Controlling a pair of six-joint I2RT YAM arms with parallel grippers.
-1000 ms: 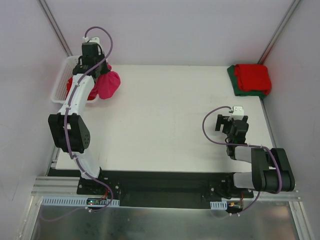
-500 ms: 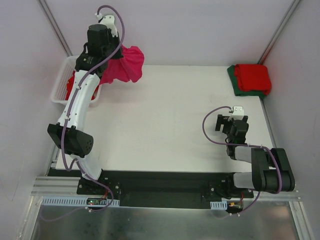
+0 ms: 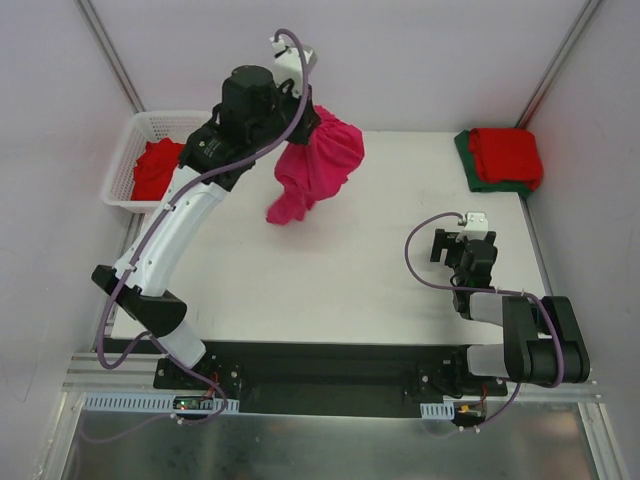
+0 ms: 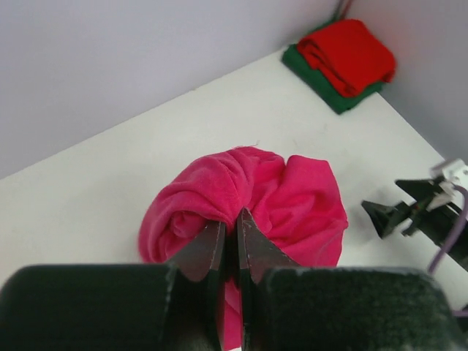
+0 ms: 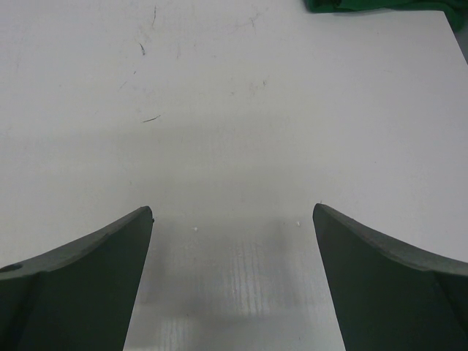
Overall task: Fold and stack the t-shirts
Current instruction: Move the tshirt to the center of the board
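Observation:
A bunched magenta-pink t-shirt (image 3: 318, 170) hangs in the air over the back middle of the table, pinched by my left gripper (image 3: 303, 125). In the left wrist view the same pink t-shirt (image 4: 292, 201) bulges round the left gripper (image 4: 230, 219), whose jaws stand shut on its cloth. A folded red t-shirt (image 3: 505, 154) lies on a folded dark green t-shirt (image 3: 468, 160) at the back right corner. Another red t-shirt (image 3: 155, 168) sits in the white basket (image 3: 122, 155). My right gripper (image 5: 232, 212) stands open low over bare table at the right.
The white lattice basket stands on the table's back left corner. Grey walls close in the back and sides. The folded stack (image 4: 342, 62) sits close to the right wall. A corner of green cloth (image 5: 373, 6) shows at the top of the right wrist view.
My left arm has lifted the pink t-shirt out of the basket and swung it right, out over the table. The right arm has not moved.

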